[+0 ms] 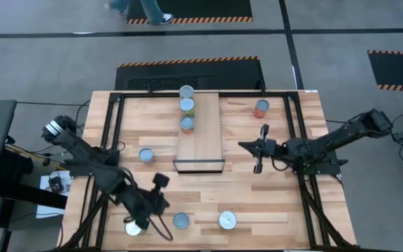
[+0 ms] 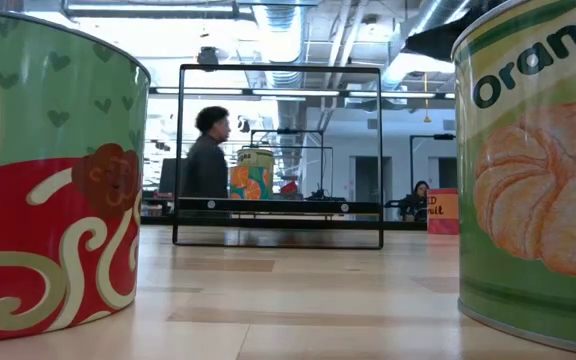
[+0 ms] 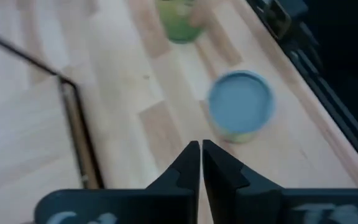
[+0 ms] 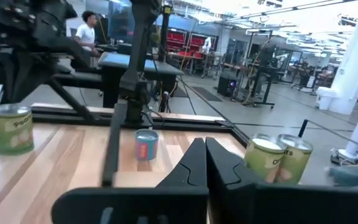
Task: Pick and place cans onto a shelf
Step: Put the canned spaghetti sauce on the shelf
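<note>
cans stand in several spots: three in a row [image 1: 187,107] on the far end of the shelf [image 1: 200,143], one red-orange can [image 1: 261,108] to its right on the desk [image 1: 271,203], one blue-topped can [image 1: 146,155] to its left, and three more along the near edge [image 1: 180,221]. the left claw [image 1: 161,180] hovers over the desk near the blue-topped can, fingers pressed together and holding nothing. the right claw [image 1: 259,166] hangs just right of the shelf's near end, fingers likewise pressed together and empty. a person [image 2: 208,155] shows in the room behind.
</note>
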{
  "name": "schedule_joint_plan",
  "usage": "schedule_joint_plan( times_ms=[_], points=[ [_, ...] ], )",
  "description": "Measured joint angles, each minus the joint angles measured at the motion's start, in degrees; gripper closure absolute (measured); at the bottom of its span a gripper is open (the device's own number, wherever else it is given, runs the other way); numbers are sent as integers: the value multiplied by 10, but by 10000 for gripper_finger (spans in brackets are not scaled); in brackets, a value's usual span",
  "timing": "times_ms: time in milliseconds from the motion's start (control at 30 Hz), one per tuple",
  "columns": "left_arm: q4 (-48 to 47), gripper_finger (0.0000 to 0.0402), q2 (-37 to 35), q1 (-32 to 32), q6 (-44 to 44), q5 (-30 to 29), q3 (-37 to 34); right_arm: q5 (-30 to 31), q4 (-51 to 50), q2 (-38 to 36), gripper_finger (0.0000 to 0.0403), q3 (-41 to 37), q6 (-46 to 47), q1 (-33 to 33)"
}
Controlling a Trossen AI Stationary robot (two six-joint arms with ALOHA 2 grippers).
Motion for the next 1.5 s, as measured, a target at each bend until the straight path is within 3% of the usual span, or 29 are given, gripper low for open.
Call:
schedule_joint_plan(
  times_ms=[167, 367, 467, 667, 833, 1167, 1500],
  points=[
    [-11, 360, 83, -27, 32, 26, 65, 91, 29, 39, 399, 0, 0, 66],
    [-13, 324, 167, -40, 71, 30, 106, 125, 84, 93, 398, 0, 18, 108],
    [-12, 311, 193, -43, 76, 30, 118, 130, 115, 125, 398, 1, 34, 129],
    [-13, 301, 208, -43, 77, 30, 124, 214, 167, 194, 398, 4, 50, 179],
    [-7, 303, 212, -43, 78, 29, 116, 256, 179, 225, 398, 30, 40, 211],
    [21, 306, 212, -40, 85, 10, 87, 274, 176, 235, 398, 62, 2, 246],
    [30, 394, 211, -28, 106, 42, 86, 302, 176, 235, 398, 62, -11, 248]
  ],
)
